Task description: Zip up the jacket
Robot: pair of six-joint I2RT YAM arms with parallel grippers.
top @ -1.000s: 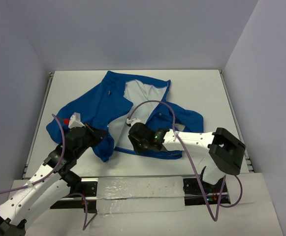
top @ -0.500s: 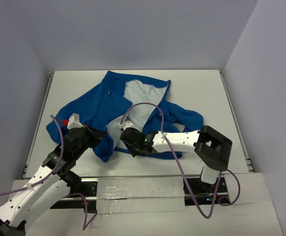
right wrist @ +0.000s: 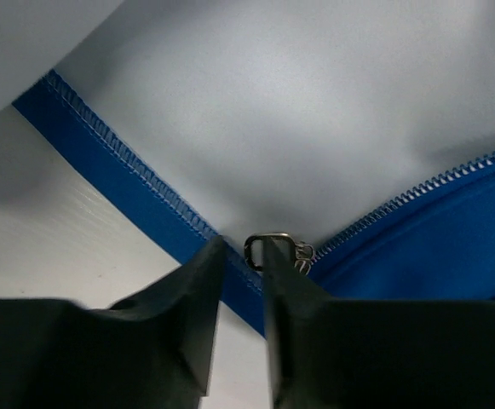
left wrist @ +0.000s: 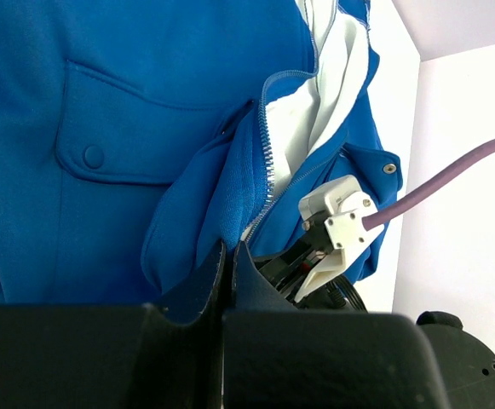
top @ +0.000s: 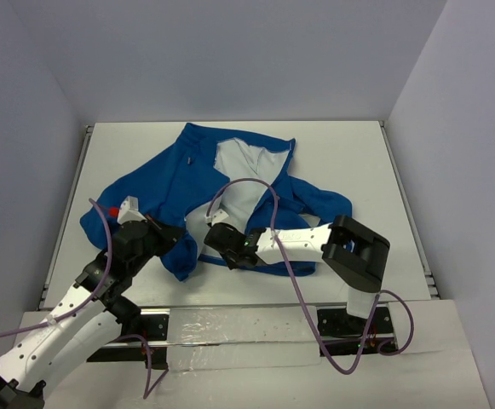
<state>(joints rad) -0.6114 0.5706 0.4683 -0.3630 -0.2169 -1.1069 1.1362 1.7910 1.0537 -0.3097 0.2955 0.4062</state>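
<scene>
1. Table (top: 358,153): white, walled on three sides. It carries the jacket.

2. Jacket (top: 179,175) (left wrist: 102,85) (right wrist: 102,158): royal blue, lying crumpled and open-fronted at the middle of the table, closer to the left side. One sleeve trails left and the other right. Its lower hem faces the arm bases.

3. Lining (top: 243,162) (right wrist: 315,111): white, exposed where the front panels fall apart.

4. Left arm (top: 68,315): white and black, reaching in from the near left corner to the jacket's lower left edge.

5. Right arm (top: 302,240): folded low across the near hem, with the wrist pointing left.

6. Cable (top: 256,183): purple, looping above the right wrist over the lining.

7. Chest pocket (left wrist: 136,128): blue with a flap, seen in the left wrist view. It has a snap button (left wrist: 94,156) at its left.

8. Left gripper (top: 177,240) (left wrist: 230,256): fingers pressed together, pinching a bunched fold of the blue front panel beside the zipper edge.

9. Right gripper (top: 215,232) (right wrist: 243,251): fingers a little apart, their tips at the bottom of the zipper where hem and lining meet.

10. Zipper teeth (left wrist: 267,145) (right wrist: 417,192): metal, unjoined, running along the panel edge.

11. Zipper pull (right wrist: 268,249): a small metal ring at the gap between the right gripper's tips, against the right-hand finger. The close view does not show whether the tips bear on it.
</scene>
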